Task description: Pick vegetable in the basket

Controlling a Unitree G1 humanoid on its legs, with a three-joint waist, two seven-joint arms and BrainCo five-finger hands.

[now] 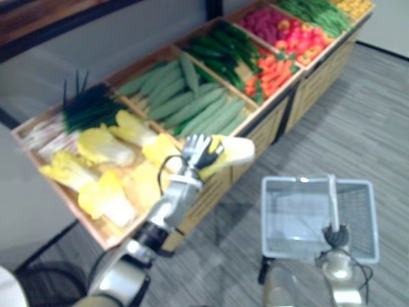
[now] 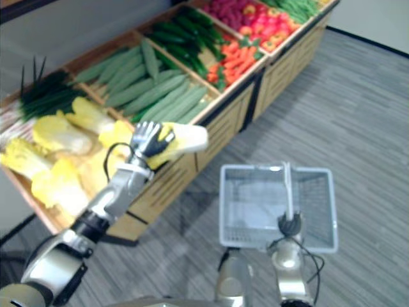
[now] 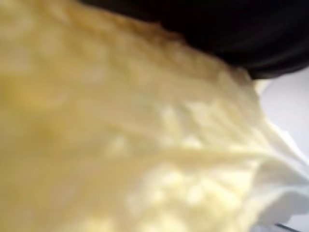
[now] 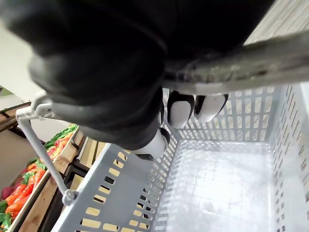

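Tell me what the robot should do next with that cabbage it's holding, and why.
Probably swing the left hand rightward until the cabbage is over the basket. The cabbage is gripped and lifted off the stand, and the empty basket, held by the right hand, sits lower on that side.

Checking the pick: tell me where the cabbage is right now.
In the eye views the cabbage is gripped in the left hand, lifted at the stand's front edge, left of the basket the right hand holds.

The basket (image 1: 276, 224) looks smooth grey plastic, the stand (image 1: 316, 86) slatted wood, the cabbage (image 1: 235, 150) crinkled and matt.
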